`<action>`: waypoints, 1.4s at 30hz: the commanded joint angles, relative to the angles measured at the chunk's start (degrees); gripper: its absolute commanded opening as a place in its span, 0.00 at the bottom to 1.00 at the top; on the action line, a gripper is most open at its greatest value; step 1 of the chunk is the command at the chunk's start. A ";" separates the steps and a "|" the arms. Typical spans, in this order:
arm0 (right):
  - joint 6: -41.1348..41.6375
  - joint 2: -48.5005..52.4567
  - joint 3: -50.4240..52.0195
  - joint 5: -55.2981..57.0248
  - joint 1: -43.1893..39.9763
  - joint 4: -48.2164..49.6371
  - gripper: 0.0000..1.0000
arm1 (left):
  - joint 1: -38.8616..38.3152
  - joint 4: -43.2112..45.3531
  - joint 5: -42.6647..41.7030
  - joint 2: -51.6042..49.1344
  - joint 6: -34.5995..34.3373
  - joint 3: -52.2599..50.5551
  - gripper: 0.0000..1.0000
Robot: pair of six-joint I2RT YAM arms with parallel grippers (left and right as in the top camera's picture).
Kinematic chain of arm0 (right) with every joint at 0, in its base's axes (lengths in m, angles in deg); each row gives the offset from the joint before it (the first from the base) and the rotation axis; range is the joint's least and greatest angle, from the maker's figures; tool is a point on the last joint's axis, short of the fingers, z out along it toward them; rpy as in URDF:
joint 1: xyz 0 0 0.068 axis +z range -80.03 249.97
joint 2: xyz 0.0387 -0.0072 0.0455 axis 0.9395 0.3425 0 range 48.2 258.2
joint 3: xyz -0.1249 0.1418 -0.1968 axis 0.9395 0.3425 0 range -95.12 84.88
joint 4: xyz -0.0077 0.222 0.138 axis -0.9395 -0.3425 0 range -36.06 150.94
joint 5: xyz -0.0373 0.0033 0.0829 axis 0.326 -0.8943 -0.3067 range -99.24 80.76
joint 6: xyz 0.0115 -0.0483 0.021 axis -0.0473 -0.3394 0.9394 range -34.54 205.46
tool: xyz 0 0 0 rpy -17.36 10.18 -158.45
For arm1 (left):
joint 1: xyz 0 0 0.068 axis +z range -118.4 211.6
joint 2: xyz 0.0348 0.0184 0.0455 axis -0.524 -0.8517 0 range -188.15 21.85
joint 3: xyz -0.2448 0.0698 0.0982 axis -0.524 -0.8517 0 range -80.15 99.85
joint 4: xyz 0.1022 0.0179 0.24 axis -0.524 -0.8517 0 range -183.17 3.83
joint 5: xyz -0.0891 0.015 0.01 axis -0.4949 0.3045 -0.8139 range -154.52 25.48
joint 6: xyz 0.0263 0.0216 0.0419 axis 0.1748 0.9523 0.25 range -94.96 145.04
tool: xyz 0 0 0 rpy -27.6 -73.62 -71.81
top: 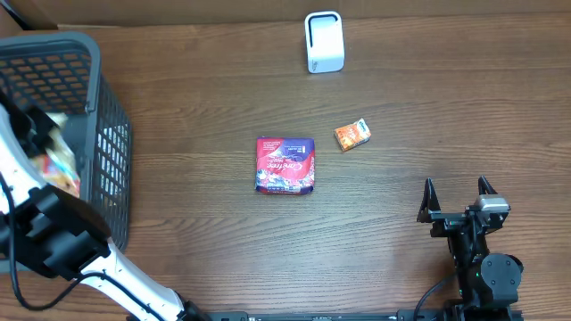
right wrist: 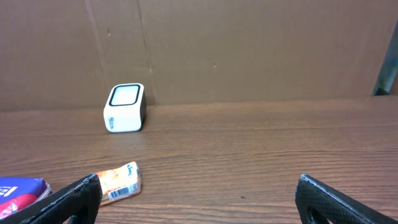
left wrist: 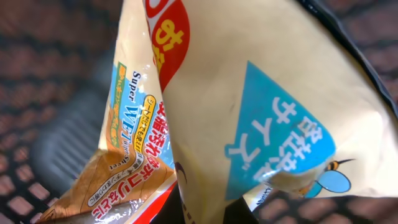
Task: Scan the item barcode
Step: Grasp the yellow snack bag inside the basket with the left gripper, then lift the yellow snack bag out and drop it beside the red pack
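Inside the dark mesh basket [top: 111, 152] at the far left, my left gripper [top: 37, 134] is shut on a cream packet [left wrist: 249, 93] with a blue triangle and red Japanese print. This item fills the left wrist view, its lower edge pinched between the dark jaws of the left gripper [left wrist: 205, 208]. No barcode shows on the packet. The white scanner [top: 324, 41] stands at the back of the table, also facing the right wrist camera as the scanner [right wrist: 124, 107]. My right gripper [top: 457, 189] rests open near the front right, nothing between its fingers [right wrist: 68, 202].
A purple packet [top: 285, 165] lies mid-table. A small orange packet [top: 352, 135] sits to its right, its barcode visible on the orange packet [right wrist: 118, 182]. A cardboard wall stands behind the scanner.
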 commanded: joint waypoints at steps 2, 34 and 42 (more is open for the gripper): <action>-0.24 -0.57 0.59 0.50 0.17 0.35 1.00 | -0.11 -3.21 -3.72 4.98 -0.24 13.70 0.04; -0.24 -0.57 0.59 0.50 0.17 0.35 1.00 | -56.43 -12.22 -25.88 11.58 -4.20 20.35 0.04; -0.24 -0.57 0.59 0.50 0.17 0.35 1.00 | -66.12 -12.44 -21.73 -3.78 -12.70 20.35 0.04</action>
